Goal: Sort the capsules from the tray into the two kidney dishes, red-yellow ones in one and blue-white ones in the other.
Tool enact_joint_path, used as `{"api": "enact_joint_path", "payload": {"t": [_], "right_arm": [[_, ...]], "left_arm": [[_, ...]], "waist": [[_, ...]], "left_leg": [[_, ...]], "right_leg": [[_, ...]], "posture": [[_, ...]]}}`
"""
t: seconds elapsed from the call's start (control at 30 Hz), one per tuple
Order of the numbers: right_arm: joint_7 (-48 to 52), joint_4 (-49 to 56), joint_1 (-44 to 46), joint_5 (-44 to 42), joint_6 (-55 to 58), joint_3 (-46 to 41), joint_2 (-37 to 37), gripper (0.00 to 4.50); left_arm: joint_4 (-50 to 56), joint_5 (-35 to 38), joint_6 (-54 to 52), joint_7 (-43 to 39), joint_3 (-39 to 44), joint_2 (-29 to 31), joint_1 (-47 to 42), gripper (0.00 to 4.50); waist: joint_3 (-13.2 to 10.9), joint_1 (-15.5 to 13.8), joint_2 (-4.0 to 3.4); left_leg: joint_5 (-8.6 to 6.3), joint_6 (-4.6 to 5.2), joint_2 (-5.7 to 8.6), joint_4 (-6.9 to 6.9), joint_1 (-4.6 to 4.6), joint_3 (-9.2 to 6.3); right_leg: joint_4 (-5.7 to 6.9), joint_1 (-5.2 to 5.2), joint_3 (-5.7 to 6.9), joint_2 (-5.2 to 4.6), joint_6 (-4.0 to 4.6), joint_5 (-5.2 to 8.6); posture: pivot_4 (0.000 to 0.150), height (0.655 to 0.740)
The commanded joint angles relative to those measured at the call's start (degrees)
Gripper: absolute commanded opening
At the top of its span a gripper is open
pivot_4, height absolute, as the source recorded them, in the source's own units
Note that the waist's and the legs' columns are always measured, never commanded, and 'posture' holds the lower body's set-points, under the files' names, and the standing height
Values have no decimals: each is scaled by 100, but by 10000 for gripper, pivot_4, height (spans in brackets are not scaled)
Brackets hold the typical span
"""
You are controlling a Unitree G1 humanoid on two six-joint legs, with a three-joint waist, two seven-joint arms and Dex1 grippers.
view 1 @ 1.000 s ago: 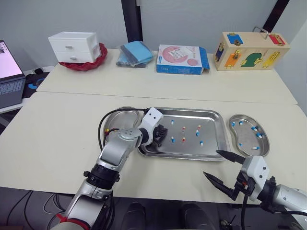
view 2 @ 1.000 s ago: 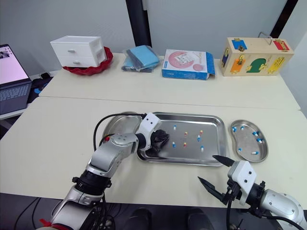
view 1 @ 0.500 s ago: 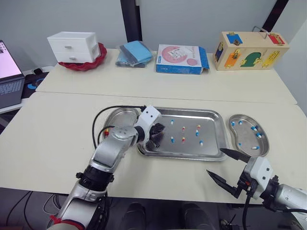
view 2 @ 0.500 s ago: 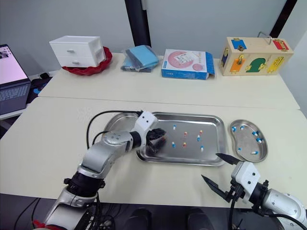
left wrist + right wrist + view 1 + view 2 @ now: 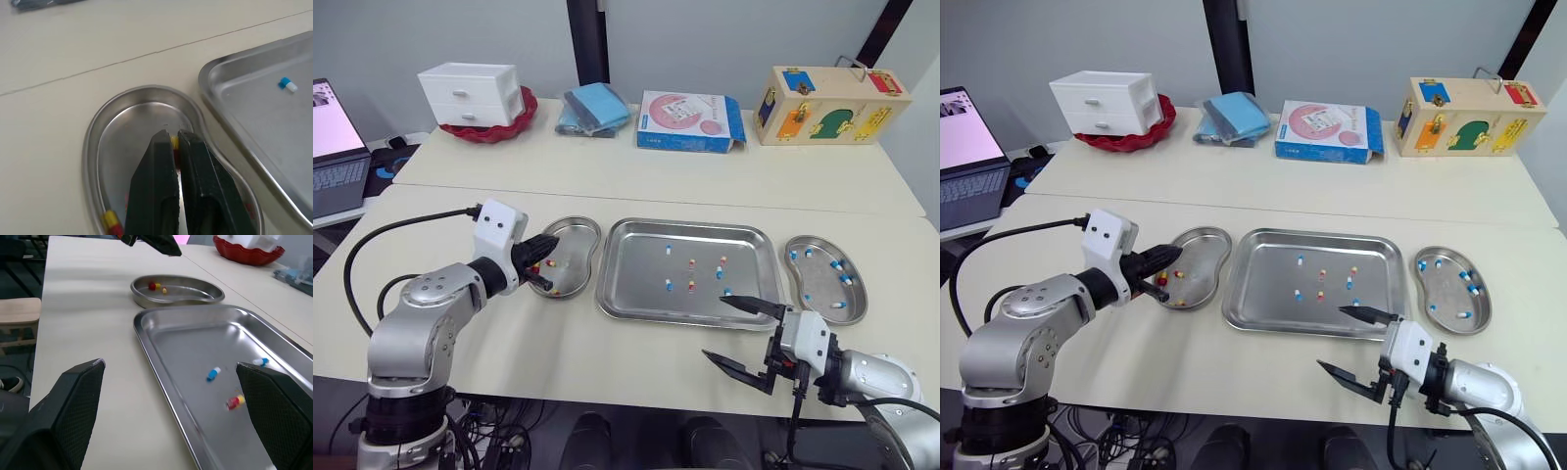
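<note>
1. Left gripper: I read its fingers as narrow, nipping a red-yellow capsule at the tips. It hangs over the left kidney dish.
2. Left kidney dish: just beside the tray, on the tray's left. A few red-yellow capsules lie in it.
3. Tray: middle of the near table. It holds scattered blue-white capsules and red-yellow ones, lying apart from each other.
4. Right kidney dish: just beside the tray's right side, with blue-white capsules in it.
5. Right gripper: fingers spread wide, nothing between them. It is at the table's front edge, one finger reaching over the tray's front-right rim.
6. Far table, well apart from the dishes: white drawer unit in a red bowl, folded blue cloths, blue-and-pink box, wooden lock box.
7. Laptop: off the table's left side.
</note>
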State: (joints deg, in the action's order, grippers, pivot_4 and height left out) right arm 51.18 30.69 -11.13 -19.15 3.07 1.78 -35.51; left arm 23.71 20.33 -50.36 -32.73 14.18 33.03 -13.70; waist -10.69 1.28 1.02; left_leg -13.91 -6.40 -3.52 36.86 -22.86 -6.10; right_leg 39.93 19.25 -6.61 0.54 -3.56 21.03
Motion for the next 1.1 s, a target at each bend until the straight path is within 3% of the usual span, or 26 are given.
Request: {"api": "enact_joint_path", "payload": {"t": [0.03,0.4,0.53,0.9,1.1], "right_arm": [[-11,51,136,-56,48,107,30,45000],[-176,183,383,-93,279,290,114,45000],[-180,210,394,-126,344,257,97,45000],[-161,230,342,-143,374,229,86,45000],[-162,229,287,-120,358,240,84,45000]], "left_arm": [[156,49,323,87,156,11,27,589],[-122,43,781,132,113,6,127,589],[-162,104,1061,-32,131,78,139,10386],[-52,305,1134,-122,232,215,270,44573],[-35,421,1109,-129,259,312,323,44573]], "waist": [[0,4,0],[-1,32,0],[-1,31,0],[-1,35,-1],[-1,35,-1]], "left_leg": [[0,0,0,0,0,-1],[0,0,-2,-2,1,-1],[0,0,-2,-3,1,-1],[0,0,-3,-3,1,-1],[0,0,-3,-3,1,-1]], "right_leg": [[0,0,1,0,0,0],[1,2,1,2,0,0],[1,2,1,2,0,0],[1,2,1,2,0,0],[0,3,1,2,0,0]], "posture": [[1500,7302],[1500,7302],[1500,7302],[1500,7302],[1500,7302]]}}
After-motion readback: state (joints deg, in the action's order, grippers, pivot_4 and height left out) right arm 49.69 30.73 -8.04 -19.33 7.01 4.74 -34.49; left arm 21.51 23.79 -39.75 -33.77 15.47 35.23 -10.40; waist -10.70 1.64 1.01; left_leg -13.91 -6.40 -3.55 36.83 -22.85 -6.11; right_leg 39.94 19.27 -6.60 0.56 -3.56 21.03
